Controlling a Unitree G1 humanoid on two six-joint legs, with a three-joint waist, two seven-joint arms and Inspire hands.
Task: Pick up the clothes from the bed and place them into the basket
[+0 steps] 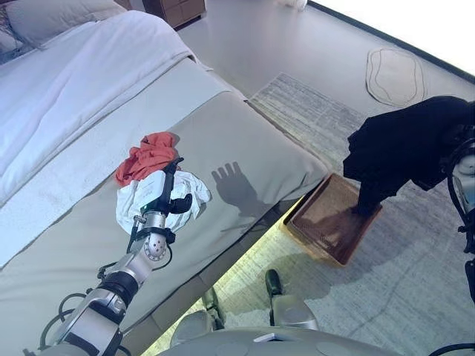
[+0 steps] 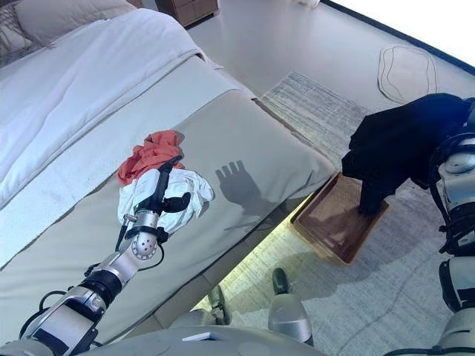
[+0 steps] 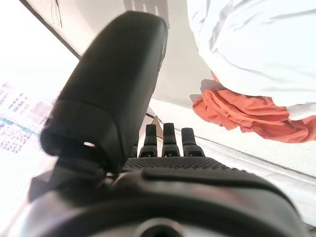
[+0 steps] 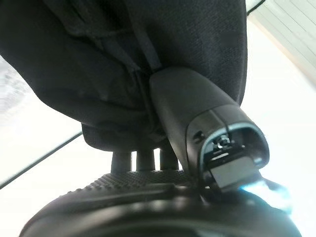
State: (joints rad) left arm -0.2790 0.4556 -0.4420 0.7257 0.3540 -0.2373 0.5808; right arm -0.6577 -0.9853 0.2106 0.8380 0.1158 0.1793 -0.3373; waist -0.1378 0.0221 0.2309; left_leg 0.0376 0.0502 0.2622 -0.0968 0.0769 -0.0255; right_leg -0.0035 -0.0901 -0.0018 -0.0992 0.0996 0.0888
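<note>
An orange garment [image 1: 148, 156] and a white garment [image 1: 191, 185] lie bunched together on the grey bed [image 1: 245, 148]. My left hand [image 1: 167, 185] hovers over the white garment with fingers straight, holding nothing; its wrist view shows the white cloth [image 3: 256, 44] and the orange cloth [image 3: 247, 111] just past the fingertips. My right hand [image 4: 197, 113] is shut on a black garment [image 1: 408, 144] and holds it up beside the bed. The garment's lower end hangs down into the brown woven basket [image 1: 315, 245] on the floor.
A white blanket [image 1: 74, 81] covers the bed's far half, with pillows [image 1: 52, 15] at its head. A grey rug [image 1: 319, 111] lies under the basket, an oval mat [image 1: 393, 74] further off, and a wooden dresser [image 1: 174, 9] at the back.
</note>
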